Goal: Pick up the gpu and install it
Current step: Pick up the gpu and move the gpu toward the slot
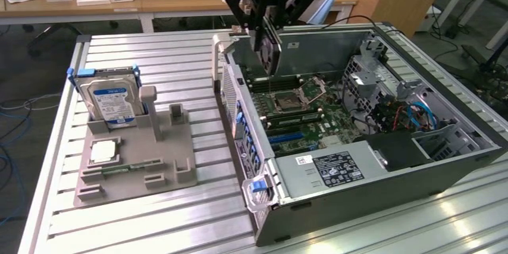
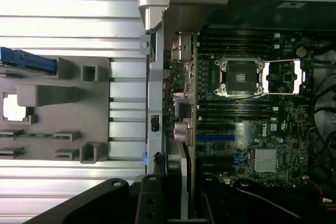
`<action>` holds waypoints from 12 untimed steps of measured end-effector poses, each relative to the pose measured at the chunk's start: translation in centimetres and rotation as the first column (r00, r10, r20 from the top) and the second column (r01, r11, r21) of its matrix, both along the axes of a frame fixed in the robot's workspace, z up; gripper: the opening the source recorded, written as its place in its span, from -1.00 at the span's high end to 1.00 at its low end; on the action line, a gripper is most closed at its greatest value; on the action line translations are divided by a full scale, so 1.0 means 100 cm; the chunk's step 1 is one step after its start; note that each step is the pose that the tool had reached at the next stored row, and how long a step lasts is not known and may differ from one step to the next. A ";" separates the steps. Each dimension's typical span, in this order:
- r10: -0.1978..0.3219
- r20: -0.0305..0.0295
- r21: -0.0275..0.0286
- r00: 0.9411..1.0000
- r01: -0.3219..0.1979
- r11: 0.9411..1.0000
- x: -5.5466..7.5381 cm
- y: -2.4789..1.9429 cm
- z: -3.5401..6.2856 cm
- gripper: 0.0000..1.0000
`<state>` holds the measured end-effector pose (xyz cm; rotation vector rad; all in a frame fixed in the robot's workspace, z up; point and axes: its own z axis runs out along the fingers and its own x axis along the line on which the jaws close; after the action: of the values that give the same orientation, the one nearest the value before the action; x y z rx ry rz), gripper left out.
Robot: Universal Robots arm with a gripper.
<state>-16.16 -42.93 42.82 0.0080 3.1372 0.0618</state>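
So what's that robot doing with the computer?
The robot's gripper is holding the gpu, a thin dark card, upright over the open computer case, above the motherboard. It doesn't look plugged in yet. The hard drive and a small silver chip sit in the grey holder beside the case.

I get even, bright room light from above in the exterior view. The worktop [image 1: 143,224] glares white at its near corner. The gpu [image 1: 272,52] reads as a dark silhouette. In the wrist view the worktop slats blow out white and the motherboard [image 2: 283,129] sits dim.
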 end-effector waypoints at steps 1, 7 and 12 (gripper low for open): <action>0.000 0.000 0.000 1.000 0.000 1.000 0.002 0.0000 0.0000 0.44; 0.000 0.000 0.000 1.000 0.000 1.000 0.014 0.0000 0.0000 0.44; 0.000 0.000 0.000 1.000 0.000 1.000 0.025 -0.0001 0.0000 0.44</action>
<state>-13.67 -42.94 42.82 0.0081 3.1372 0.0618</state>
